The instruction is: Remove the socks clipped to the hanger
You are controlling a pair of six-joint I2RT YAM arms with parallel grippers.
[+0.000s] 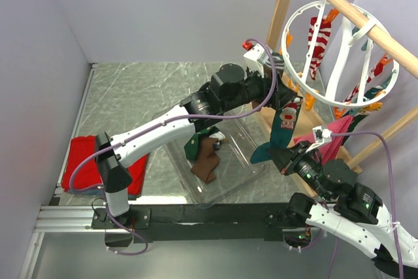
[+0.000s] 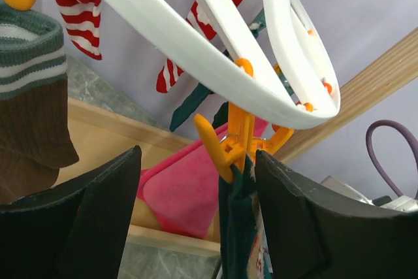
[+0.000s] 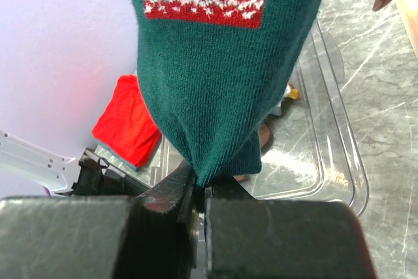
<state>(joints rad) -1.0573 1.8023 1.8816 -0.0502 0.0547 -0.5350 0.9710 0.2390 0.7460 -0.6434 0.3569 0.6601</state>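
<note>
One clear tray (image 1: 236, 161) near hanger (image 1: 340, 63), red cloth (image 1: 81, 155)

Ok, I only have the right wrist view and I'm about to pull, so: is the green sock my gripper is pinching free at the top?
Observer: No. In the left wrist view an orange peg on the white hanger clamps the green sock at its top edge.
Operator: Is the left gripper on that peg?
Observer: It's open, one finger on each side of the peg, not squeezing it yet.
</note>
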